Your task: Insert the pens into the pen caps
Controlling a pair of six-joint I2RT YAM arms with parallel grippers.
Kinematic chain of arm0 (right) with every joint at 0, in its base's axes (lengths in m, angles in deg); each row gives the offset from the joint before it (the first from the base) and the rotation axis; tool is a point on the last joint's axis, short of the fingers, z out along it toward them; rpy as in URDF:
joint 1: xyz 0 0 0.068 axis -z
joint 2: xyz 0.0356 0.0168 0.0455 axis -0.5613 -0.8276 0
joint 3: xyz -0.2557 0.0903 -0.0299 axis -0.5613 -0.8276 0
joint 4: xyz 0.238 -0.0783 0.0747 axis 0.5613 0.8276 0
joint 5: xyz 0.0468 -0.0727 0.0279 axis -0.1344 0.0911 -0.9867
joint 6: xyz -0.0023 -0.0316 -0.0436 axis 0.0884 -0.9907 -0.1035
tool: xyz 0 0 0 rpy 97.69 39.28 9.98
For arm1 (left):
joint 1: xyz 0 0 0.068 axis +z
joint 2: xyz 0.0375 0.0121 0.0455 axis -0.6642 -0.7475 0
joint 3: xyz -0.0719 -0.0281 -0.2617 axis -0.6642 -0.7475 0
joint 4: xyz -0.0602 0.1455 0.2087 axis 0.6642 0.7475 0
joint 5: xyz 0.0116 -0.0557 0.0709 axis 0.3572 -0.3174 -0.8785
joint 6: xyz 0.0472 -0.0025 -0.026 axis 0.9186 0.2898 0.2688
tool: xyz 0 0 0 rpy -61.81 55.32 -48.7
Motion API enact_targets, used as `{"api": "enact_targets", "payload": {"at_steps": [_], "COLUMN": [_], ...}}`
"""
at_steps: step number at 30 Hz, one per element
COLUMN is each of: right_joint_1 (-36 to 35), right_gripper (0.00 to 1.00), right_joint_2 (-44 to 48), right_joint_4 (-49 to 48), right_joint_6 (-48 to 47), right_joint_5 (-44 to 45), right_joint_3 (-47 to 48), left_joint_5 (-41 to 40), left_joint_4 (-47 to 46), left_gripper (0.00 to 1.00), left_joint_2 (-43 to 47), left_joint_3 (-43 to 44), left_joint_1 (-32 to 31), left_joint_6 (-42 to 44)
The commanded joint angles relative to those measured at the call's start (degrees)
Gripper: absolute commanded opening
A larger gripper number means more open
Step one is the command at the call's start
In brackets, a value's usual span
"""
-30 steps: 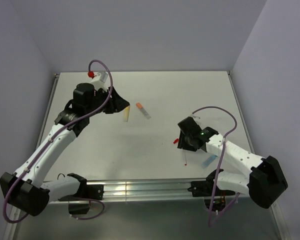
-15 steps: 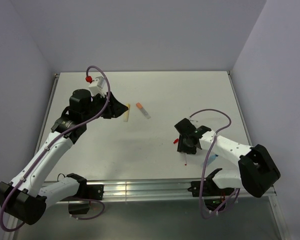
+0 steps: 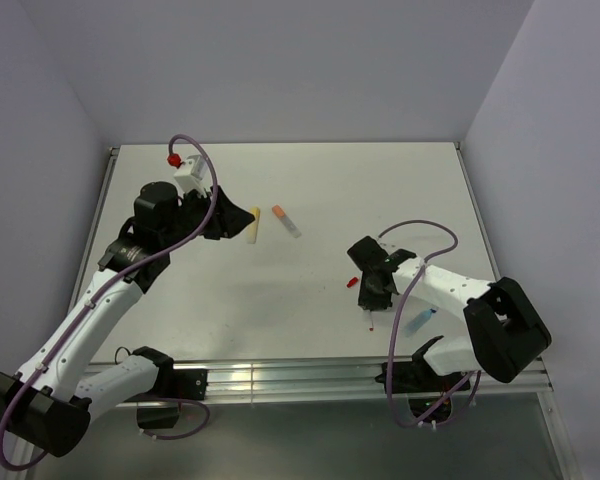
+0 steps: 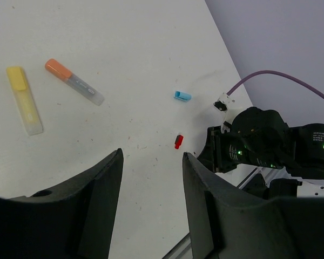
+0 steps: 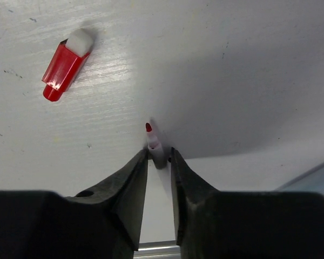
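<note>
One red cap, red pen nearby

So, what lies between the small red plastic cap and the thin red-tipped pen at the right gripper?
Nothing: the right wrist view shows only bare white table between the small red plastic cap and the thin red-tipped pen.

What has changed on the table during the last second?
The right gripper moved toward the near edge, onto the red pen, its fingers now flanking it; grip unclear. The left gripper shifted slightly, open. Red cap, yellow highlighter and orange-capped marker stayed put.
</note>
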Motion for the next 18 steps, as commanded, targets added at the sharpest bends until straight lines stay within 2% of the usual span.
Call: {"api": "enact_targets", "payload": {"at_steps": [1, 3, 7, 8, 12, 18], "right_joint_1": [0.23, 0.23, 0.23, 0.23, 0.23, 0.23], "right_gripper": [0.28, 0.21, 0.02, 0.0, 0.0, 0.0], "right_joint_2": [-1.89, -2.15, -2.86, -2.86, 0.47, 10.58], "right_joint_4": [-1.66, -1.58, -1.4, -1.57, -0.62, 2.91], "right_joint_6": [1.08, 1.08, 0.55, 0.55, 0.81, 2.13], "right_joint_5": [-1.28, -1.46, -1.99, -2.08, -1.55, 0.39], "right_joint_3": [-0.72, -0.54, -0.19, -0.36, -0.02, 9.2], "left_joint_5": [0.5, 0.42, 0.76, 0.77, 3.57, 14.02], "left_joint_4": [-2.36, -2.36, -2.53, -2.53, -4.89, -11.84], "left_gripper": [0.53, 0.52, 0.5, 0.5, 0.5, 0.56], "left_joint_2": [1.59, 1.59, 1.42, 1.24, 0.28, -2.27], "left_joint_3": [-0.3, -0.3, -0.39, -0.48, -1.61, -4.77], "left_joint_1": [0.1, 0.1, 0.1, 0.1, 0.1, 0.8], "left_joint_6": [0.86, 0.77, 0.77, 0.77, 0.33, -3.18]}}
